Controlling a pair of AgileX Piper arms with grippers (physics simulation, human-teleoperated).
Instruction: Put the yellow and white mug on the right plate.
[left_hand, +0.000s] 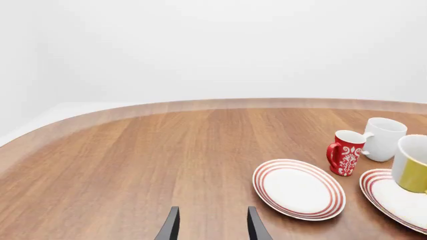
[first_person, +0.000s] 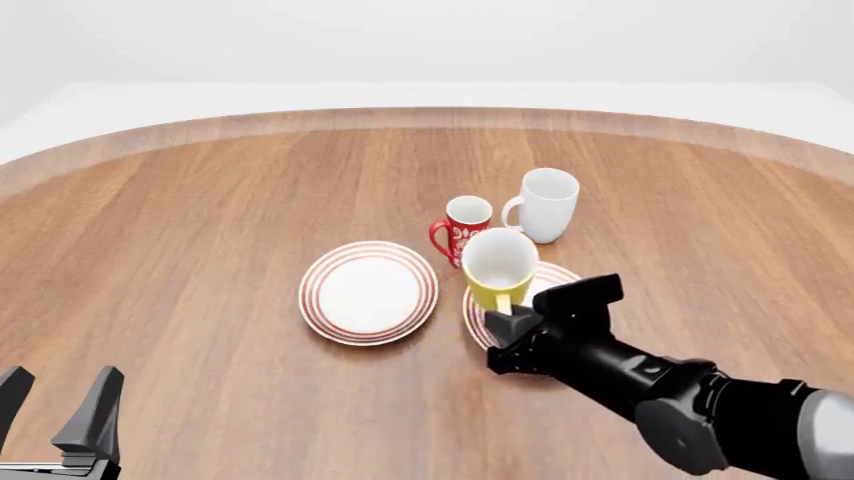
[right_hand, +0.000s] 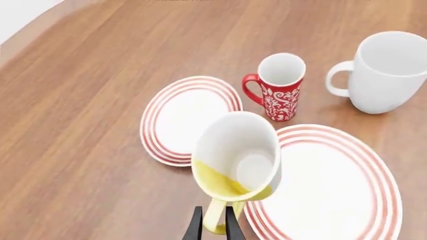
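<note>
Right tool pinches my yellow and white mug's handle, mug lifted over right plate's left rim; lowering, release left. Left tool wide, idle.

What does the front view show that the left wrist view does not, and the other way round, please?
Only the front view shows the right arm's pincer shut on the handle of the yellow and white mug, and the whole right plate under it.

Only the left wrist view shows the open left pincer from behind, with bare table ahead of it.

Both show the left plate, the red patterned mug, the white mug and the yellow mug over the right plate.
</note>
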